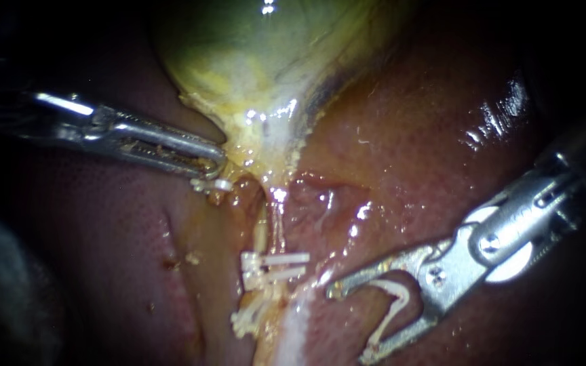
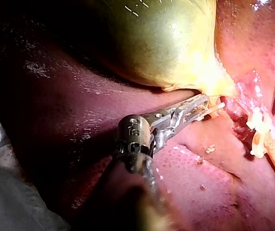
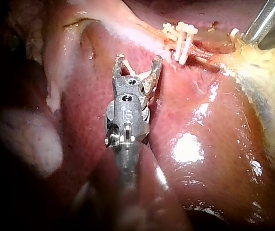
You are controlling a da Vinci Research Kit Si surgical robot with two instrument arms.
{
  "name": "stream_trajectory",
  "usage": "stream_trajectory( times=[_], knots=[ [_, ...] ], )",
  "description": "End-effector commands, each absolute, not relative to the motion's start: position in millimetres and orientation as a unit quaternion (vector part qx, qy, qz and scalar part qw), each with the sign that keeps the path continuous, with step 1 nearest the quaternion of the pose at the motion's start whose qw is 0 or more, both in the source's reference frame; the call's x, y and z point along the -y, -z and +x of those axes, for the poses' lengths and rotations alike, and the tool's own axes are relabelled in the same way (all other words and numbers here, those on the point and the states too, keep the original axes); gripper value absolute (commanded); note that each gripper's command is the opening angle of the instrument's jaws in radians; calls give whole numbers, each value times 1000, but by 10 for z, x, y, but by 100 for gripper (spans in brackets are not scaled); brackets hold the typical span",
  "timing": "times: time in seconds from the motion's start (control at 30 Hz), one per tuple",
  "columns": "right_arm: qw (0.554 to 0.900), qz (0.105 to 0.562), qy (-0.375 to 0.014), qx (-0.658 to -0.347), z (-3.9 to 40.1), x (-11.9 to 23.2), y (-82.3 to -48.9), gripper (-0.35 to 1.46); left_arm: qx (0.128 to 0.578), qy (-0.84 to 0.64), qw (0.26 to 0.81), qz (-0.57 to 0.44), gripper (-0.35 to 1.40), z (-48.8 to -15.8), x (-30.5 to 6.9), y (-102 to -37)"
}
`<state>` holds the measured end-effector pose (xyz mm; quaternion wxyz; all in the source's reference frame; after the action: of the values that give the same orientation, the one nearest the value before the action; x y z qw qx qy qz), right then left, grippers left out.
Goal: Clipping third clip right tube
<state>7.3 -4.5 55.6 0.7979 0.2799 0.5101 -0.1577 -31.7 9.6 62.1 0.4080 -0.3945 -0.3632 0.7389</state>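
At about 4 o'clock from the two white clips [image 1: 281, 259] already on the tubes, my right instrument [image 1: 350, 324] hovers over the liver [image 1: 408, 156]. Its tool stands wide apart, both jaws carrying an open white clip [image 1: 393, 315] seated between them. It lies near the tubes but touches neither.

The right tube [image 1: 278, 227] is the thin pale strand running from the gallbladder [image 1: 259, 47] neck at 12 o'clock down to the placed clips, with a second strand just beside it on its 9 o'clock side. Another white clip cluster [image 1: 245, 322] sits further down, toward 7 o'clock.

My left instrument [image 1: 217, 163] comes in from 9 o'clock. Its tool is closed nearly flat on the yellow fringe at the gallbladder neck, apparently holding the tubes taut.

I judge this as the approach, with the clip loaded but not yet placed. The next move calls for steering the open jaws toward 10 o'clock and straddling the bare stretch of right tube. The far jaw tip should show beyond the tube before closing.
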Motion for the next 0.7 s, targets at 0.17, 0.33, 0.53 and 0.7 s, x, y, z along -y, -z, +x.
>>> stream_trajectory(
  times=[0.17, 0.33, 0.53, 0.7],
  knots=[
    [798, 279, 156, -510, 73, 44, -556, 50, 370, -738, 405, -394, -35, -306, -101, -611],
    [798, 279, 156, -511, 72, 44, -555, 50, 360, -736, 416, -396, -35, -280, -118, -589],
    [798, 278, 155, -511, 72, 43, -554, 50, 353, -732, 428, -395, -35, -261, -140, -566],
    [798, 275, 149, -515, 72, 39, -550, 50, 349, -732, 430, -396, -35, -258, -142, -563]
  ],
)
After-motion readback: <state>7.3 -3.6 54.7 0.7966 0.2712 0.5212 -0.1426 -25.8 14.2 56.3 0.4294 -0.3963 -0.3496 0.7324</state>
